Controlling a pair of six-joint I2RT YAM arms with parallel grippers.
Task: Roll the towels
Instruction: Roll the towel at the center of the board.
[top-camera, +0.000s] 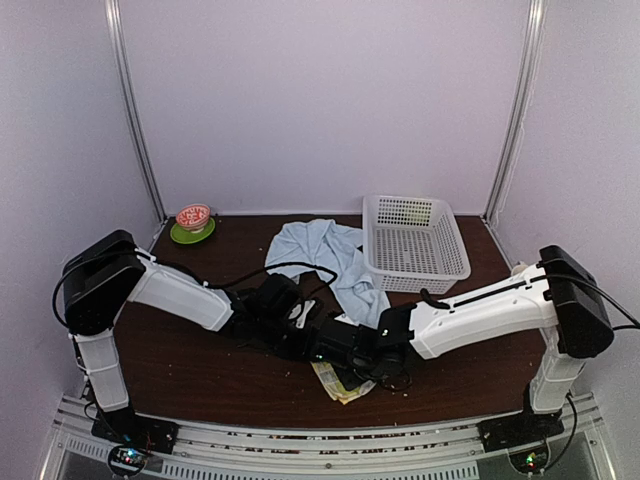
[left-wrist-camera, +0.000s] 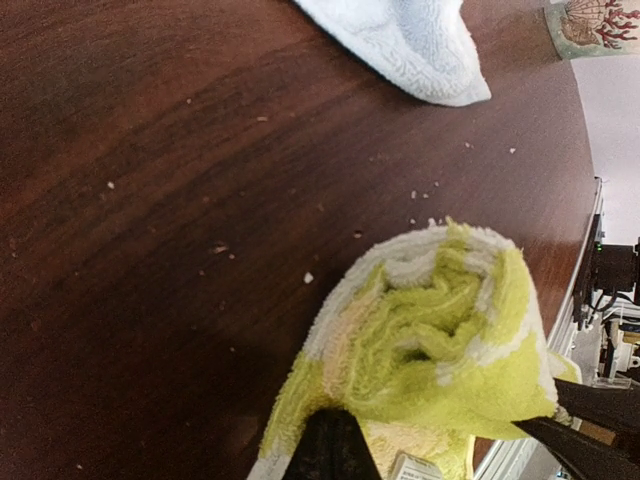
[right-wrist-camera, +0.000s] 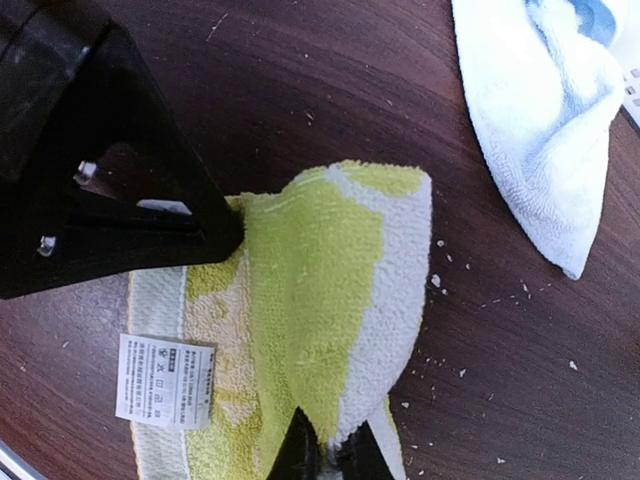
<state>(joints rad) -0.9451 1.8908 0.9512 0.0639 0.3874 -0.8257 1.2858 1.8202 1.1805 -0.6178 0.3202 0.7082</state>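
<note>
The left pincer (left-wrist-camera: 330, 445) is closed on one end of the yellow-green towel (left-wrist-camera: 430, 340), and the right pincer (right-wrist-camera: 322, 455) is pinched shut on the opposite edge of the same cloth. Both are brought together low over the table (top-camera: 200, 370), on the arm-base side of the basket (top-camera: 415, 240) and a little to its left.

The dark wooden table is seen to be scattered with pale crumbs. The white basket is placed toward its far right. The light-blue towel (top-camera: 325, 255) is left crumpled just beside the basket's left wall, with one tail trailing from there toward the arms. No roll is seen to have been started in it.

The yellow-green towel is judged to be only partly rolled. In the left wrist view a coiled end is shown, its layers wound upon one another. In the right wrist view a flat stretch is shown lying unrolled on the table, with the white care label (right-wrist-camera: 165, 380) exposed on it.

The task is therefore judged well short of half done. The smaller towel's roll remains to be completed and set down, and the larger towel remains to be spread out and rolled entirely.
</note>
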